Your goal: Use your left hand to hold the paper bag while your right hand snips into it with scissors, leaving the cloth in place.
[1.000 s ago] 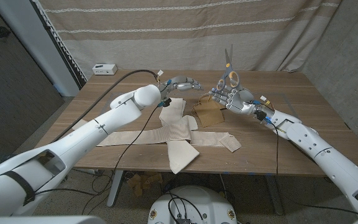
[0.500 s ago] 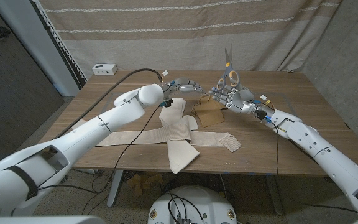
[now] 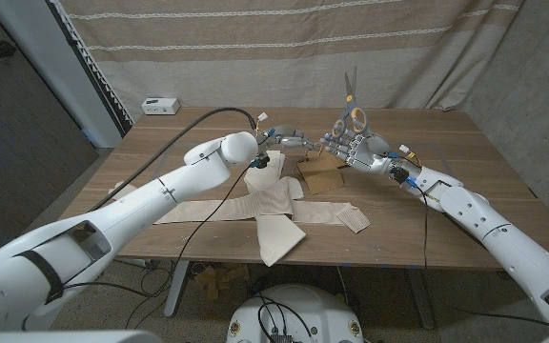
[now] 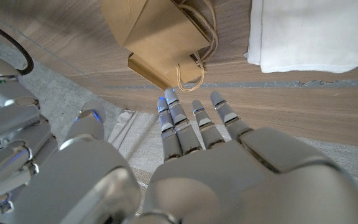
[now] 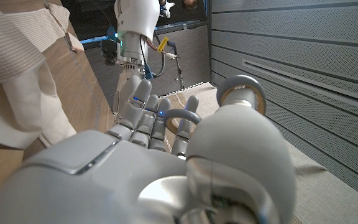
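While right hand [image 3: 354, 148] grips scissors [image 3: 352, 105], paper bag [image 3: 319, 173] lying on the table

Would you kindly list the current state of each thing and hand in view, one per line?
paper bag: lying on the table, not held, uncut as far as visible.
scissors: held upright, blades pointing up, slightly open.
right hand: grips the scissors.
left hand: fingers extended toward the bag, holding nothing.
cloth: spread on the table.

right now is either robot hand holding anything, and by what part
The right robot hand holds the grey-handled metal scissors by their handle loops, blades up. The left robot hand holds nothing.
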